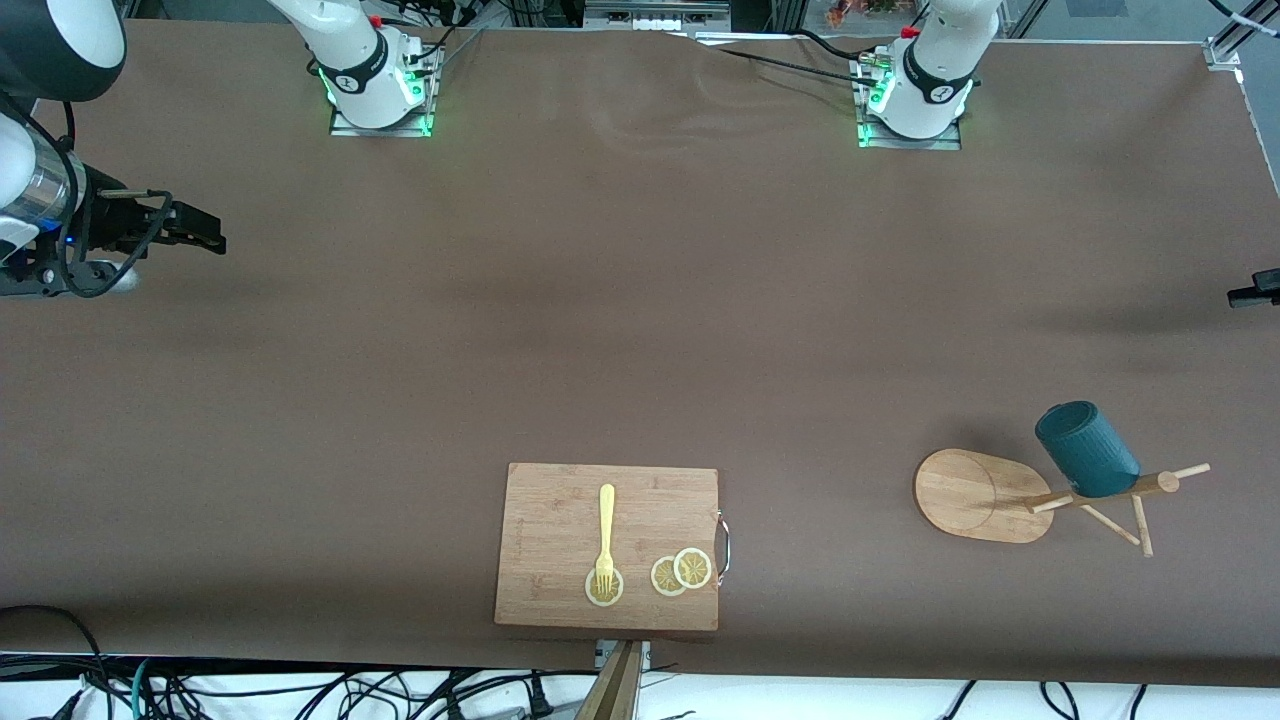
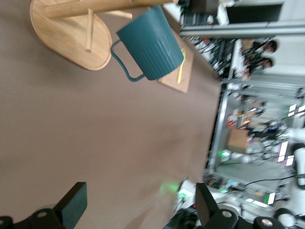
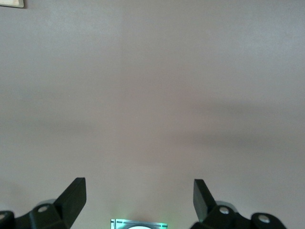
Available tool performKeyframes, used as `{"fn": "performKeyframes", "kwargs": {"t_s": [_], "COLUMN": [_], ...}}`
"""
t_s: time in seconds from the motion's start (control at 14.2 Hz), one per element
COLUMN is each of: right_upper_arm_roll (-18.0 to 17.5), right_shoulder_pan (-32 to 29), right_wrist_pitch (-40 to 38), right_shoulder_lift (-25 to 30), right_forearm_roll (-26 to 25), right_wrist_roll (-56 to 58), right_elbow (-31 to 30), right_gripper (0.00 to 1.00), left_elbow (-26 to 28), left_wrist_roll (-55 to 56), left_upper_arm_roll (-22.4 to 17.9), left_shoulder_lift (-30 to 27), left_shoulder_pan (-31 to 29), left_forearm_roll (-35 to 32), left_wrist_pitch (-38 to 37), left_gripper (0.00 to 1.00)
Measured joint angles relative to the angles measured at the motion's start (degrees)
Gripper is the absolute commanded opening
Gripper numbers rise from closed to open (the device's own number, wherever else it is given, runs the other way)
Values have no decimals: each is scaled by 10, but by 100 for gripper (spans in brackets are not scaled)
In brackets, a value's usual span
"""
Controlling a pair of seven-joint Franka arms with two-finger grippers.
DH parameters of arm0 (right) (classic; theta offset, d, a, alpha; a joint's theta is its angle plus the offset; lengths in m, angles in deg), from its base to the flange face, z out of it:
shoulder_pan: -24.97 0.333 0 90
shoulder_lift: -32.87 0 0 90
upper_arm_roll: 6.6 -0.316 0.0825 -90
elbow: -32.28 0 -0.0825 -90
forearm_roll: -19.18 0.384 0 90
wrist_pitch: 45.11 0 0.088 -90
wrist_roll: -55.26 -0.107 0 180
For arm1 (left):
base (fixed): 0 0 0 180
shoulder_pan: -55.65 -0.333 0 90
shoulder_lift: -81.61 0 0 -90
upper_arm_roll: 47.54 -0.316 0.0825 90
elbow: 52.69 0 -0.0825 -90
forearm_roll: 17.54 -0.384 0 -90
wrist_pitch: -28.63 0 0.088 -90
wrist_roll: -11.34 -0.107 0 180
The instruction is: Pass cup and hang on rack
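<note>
The dark teal cup (image 1: 1087, 449) sits mouth-first over a peg of the bamboo rack (image 1: 975, 495), toward the left arm's end of the table. No gripper touches it. The left wrist view shows the cup (image 2: 150, 45) with its handle sticking out free, over the rack's oval base (image 2: 62, 40). My left gripper (image 2: 141, 205) is open and empty above bare table, and only its tip (image 1: 1250, 292) shows at the edge of the front view. My right gripper (image 1: 205, 235) hovers open and empty at the right arm's end, over bare table in its wrist view (image 3: 139, 195).
A rectangular wooden cutting board (image 1: 560, 520) lies near the front edge at mid-table, carrying a yellow fork (image 1: 606, 530) and lemon slices (image 1: 680, 572). Both arm bases stand along the table's back edge. A corner of the board (image 3: 10, 3) shows in the right wrist view.
</note>
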Motion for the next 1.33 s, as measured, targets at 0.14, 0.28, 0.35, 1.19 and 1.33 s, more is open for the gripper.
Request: {"fn": "performKeyframes", "kwargs": {"t_s": [0.14, 0.28, 0.35, 1.19, 1.33], "right_upper_arm_roll": [0, 0, 0, 0, 0], "right_shoulder_pan": [0, 0, 0, 1, 1], "right_wrist_pitch": [0, 0, 0, 0, 0], "right_shoulder_lift": [0, 0, 0, 0, 0], "right_forearm_roll": [0, 0, 0, 0, 0], "right_wrist_roll": [0, 0, 0, 0, 0], "right_elbow": [3, 7, 9, 15, 16], "right_gripper": [99, 99, 99, 99, 99], "left_elbow": [-6, -8, -8, 54, 81], "left_wrist_roll": [5, 48, 67, 382, 384], "left_upper_arm_roll": [1, 2, 3, 179, 181], "left_shoulder_lift": [-41, -86, -107, -233, -246], "left_shoulder_pan": [35, 65, 79, 205, 204], "left_forearm_roll": [-56, -100, -126, -447, -448], "left_wrist_pitch": [8, 11, 13, 110, 131], "left_gripper": [100, 100, 100, 100, 100]}}
